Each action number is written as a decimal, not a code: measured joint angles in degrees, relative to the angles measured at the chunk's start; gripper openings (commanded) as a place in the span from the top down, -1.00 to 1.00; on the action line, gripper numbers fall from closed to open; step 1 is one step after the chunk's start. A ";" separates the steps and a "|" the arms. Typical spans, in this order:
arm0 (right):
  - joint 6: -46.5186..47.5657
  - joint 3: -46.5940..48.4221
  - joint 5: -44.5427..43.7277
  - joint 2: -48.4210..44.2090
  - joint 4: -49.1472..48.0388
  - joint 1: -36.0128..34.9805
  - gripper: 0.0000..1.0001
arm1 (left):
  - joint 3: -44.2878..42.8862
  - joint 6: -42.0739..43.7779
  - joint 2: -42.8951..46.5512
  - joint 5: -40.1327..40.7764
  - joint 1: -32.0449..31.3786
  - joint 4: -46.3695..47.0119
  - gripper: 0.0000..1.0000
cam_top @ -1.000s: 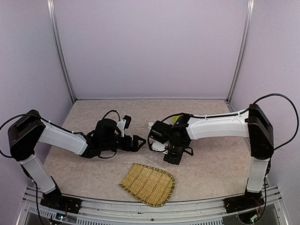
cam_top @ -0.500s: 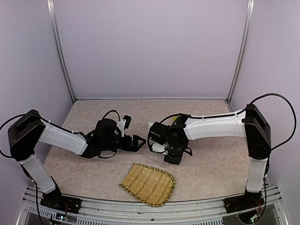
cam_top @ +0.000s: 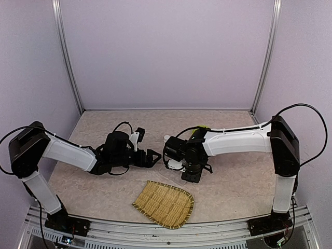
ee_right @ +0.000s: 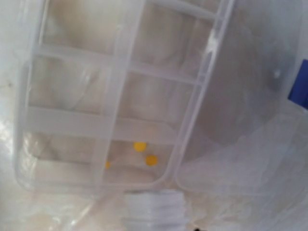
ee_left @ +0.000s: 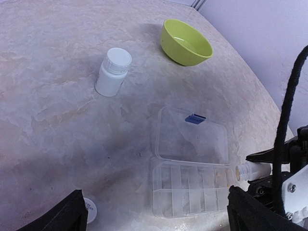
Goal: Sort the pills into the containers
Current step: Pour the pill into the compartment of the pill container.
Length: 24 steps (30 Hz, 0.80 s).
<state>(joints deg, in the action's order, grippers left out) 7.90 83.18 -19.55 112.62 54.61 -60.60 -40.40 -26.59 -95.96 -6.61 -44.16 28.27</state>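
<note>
The sorting looks barely begun. On the left, the left gripper [cam_top: 153,157] hovers low over the mottled beige tabletop [ee_left: 53,120] with its fingers spread wide and nothing between them. In its wrist view a loose white screw cap [ee_left: 89,211] lies near the bottom edge. Farther back stands a white plastic pill bottle with its lid on [ee_left: 112,72], which I judge has not been emptied. A round lime-green bowl [ee_left: 186,42] sits beyond it.

The flat clear plastic organiser box [ee_left: 188,185] lies on the table between the two grippers. Its lid is folded flat open behind it, and a small blue latch [ee_left: 195,118] shows on the lid. Thin walls split the base into two rows of small cells.

The right wrist view shows three small round orange pills [ee_right: 151,160] together in one corner cell beside the hinge. The other cells in sight hold nothing.

A small open white bottle [ee_left: 252,170] hangs tipped with its mouth at that end of the box, clamped in the right gripper [cam_top: 190,175]. Most cells therefore remain to be filled.

A woven bamboo tray [cam_top: 165,203] rests nearer the arm bases.
</note>
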 measured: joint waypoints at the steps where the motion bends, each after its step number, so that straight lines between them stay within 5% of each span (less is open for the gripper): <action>1: 0.00 0.00 -0.11 0.00 0.00 -0.11 0.38 | 0.00 0.02 0.00 0.00 0.00 -0.02 -0.98; 24: 1.49 -0.26 -3.91 0.85 0.00 -1.64 0.36 | 0.00 0.00 0.00 -0.02 0.00 0.00 -0.97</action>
<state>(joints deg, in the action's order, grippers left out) 9.39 82.91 -23.46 113.47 54.61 -62.24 -40.40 -26.59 -95.96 -6.63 -44.16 28.27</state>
